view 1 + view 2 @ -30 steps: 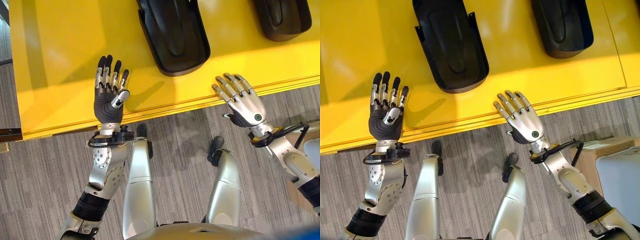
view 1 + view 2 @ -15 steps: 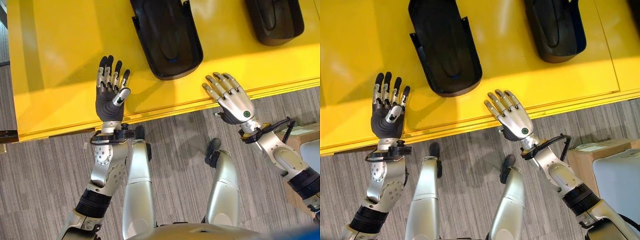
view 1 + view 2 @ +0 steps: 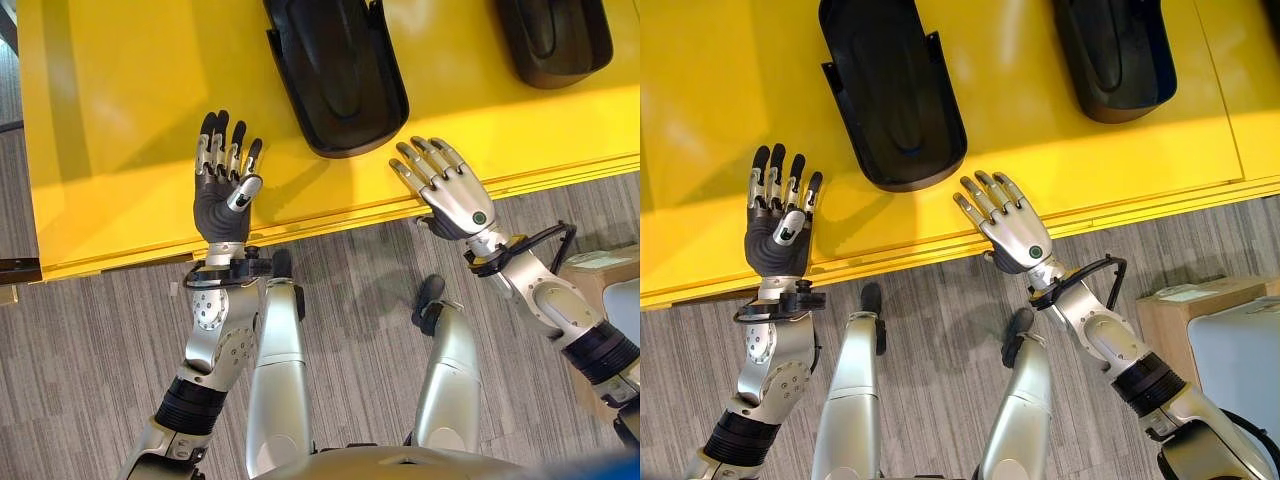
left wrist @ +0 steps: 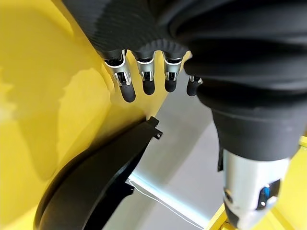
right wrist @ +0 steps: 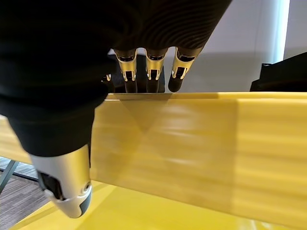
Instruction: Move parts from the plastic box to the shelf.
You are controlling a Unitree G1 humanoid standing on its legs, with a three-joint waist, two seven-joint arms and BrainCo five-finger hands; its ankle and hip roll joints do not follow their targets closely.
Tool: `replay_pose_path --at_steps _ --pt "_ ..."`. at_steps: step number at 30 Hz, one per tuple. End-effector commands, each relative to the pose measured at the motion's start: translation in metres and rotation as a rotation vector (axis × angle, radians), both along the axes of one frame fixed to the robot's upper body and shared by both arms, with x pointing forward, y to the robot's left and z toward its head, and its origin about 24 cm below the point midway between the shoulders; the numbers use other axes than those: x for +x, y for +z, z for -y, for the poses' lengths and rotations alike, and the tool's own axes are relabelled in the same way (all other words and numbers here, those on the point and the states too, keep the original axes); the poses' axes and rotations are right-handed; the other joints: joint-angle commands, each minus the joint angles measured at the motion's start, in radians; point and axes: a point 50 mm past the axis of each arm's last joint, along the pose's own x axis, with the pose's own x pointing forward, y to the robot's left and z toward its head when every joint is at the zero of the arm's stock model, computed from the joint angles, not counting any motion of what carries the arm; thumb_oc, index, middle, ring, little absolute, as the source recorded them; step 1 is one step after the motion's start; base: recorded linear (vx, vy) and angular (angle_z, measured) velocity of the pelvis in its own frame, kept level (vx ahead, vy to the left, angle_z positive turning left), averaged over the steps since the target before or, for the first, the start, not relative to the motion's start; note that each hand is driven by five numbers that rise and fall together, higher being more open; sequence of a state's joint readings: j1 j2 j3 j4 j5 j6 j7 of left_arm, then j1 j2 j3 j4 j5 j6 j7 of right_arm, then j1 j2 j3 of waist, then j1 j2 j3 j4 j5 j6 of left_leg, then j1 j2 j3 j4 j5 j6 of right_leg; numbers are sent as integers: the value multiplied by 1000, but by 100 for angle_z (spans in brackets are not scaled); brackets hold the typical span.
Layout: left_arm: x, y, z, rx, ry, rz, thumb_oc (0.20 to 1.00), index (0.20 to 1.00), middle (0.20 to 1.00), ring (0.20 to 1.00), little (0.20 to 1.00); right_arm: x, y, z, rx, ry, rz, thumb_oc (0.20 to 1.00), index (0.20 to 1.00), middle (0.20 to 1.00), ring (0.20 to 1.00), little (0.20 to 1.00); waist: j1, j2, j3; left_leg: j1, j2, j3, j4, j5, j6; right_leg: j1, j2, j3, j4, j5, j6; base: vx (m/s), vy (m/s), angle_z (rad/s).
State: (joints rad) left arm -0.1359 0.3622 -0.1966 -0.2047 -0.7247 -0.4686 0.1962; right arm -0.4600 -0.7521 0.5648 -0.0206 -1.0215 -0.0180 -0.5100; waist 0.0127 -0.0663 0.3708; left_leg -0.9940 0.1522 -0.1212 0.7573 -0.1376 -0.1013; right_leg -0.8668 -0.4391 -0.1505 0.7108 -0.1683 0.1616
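Shelf: two parts lying placed | left hand hovering, fingers spread, empty | right hand hovering flat, open, likely freed for another part.

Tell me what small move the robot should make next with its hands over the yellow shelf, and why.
Probably move the right hand further in toward the near black part and keep the left hand still. The left hand and right hand are open and hold nothing, while two black parts already lie on the yellow shelf. Nothing here seems left to place.
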Motion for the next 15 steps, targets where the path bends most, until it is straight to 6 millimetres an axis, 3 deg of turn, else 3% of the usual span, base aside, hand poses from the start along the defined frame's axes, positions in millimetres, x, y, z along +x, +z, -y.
replay_pose_path --at_steps 1,13,15 --pt "-2 -31 3 -13 -10 -166 1000 1000 1000 1000 1000 -6 -1 -28 -48 143 -56 1000 1000 1000 1000 1000 18 7 72 11 9 19 17 -31 -1 -31 -25 57 141 -15 -9 0 0 0" --pt "-4 -31 -2 -21 16 -168 1000 1000 1000 1000 1000 -11 8 -37 -86 211 -46 1000 1000 1000 1000 1000 30 5 85 3 2 18 6 -1 4 -35 -30 50 135 4 -17 -17 5 0" --pt "-4 -32 -2 -24 15 -168 1000 1000 1000 1000 1000 -11 9 -38 -86 216 -46 1000 1000 1000 1000 1000 31 5 80 12 5 15 7 -23 -2 -26 -27 53 141 -16 -8 39 -9 1"
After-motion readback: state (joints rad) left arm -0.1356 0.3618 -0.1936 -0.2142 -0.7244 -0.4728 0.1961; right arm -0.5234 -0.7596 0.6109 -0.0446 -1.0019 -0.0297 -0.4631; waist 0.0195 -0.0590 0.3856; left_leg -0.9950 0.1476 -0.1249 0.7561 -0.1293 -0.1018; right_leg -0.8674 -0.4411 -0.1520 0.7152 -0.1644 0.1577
